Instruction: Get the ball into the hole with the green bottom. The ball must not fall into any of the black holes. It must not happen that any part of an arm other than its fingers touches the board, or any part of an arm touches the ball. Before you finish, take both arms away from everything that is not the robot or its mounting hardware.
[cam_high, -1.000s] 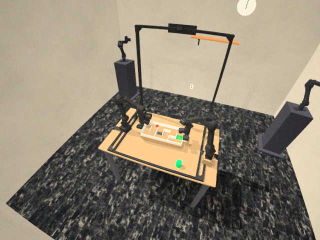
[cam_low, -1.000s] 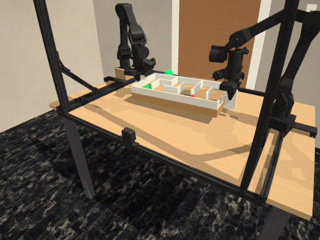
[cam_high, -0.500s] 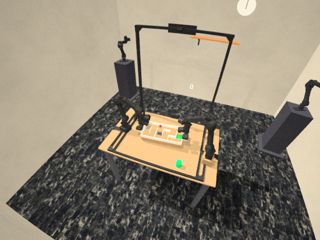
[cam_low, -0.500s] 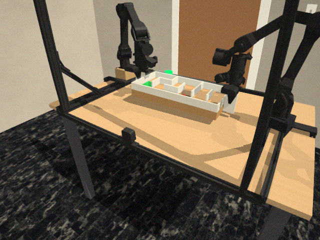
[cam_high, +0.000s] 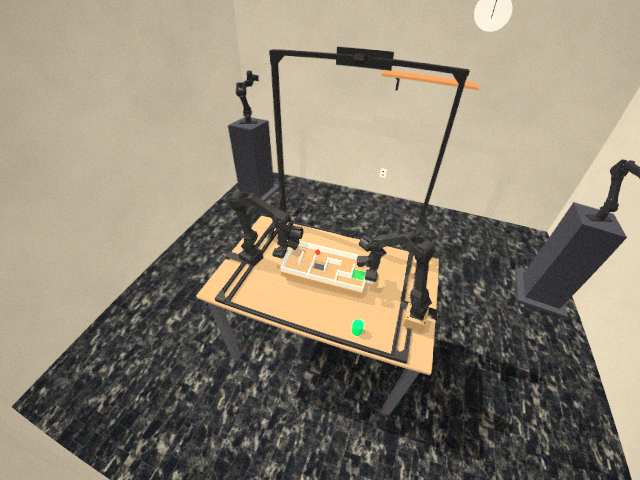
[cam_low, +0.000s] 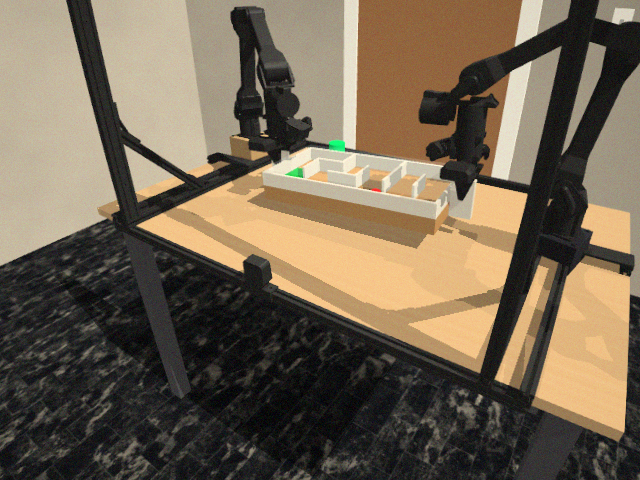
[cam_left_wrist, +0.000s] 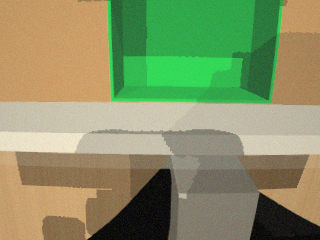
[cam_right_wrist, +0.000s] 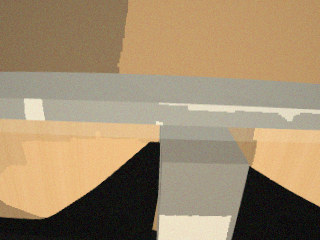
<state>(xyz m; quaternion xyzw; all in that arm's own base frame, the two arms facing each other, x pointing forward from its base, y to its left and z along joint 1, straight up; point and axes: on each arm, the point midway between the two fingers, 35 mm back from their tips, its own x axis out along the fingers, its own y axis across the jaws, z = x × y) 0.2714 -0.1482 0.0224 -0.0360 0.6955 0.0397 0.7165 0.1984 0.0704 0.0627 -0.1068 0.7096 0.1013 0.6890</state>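
The left gripper (cam_high: 370, 276) (cam_low: 275, 155) (cam_left_wrist: 190, 178) and right gripper (cam_high: 280, 252) (cam_low: 461, 193) (cam_right_wrist: 180, 153) are pointing down at opposite ends of the board (cam_high: 323, 281) (cam_low: 346, 193), each closing narrowly on a pale end tab. Top and exterior views are showing the red ball (cam_high: 317, 252) (cam_low: 376, 190) inside, near a long wall; neither wrist view is. Inner walls are standing between it and the green-bottomed hole (cam_high: 358, 274) (cam_low: 294, 173) (cam_left_wrist: 195, 72)

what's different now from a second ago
The red ball has moved slightly toward the green-bottomed hole, though not into it. No grab or release is visible: the left gripper and right gripper remain at the board's ends. The green cylinder stayed put.
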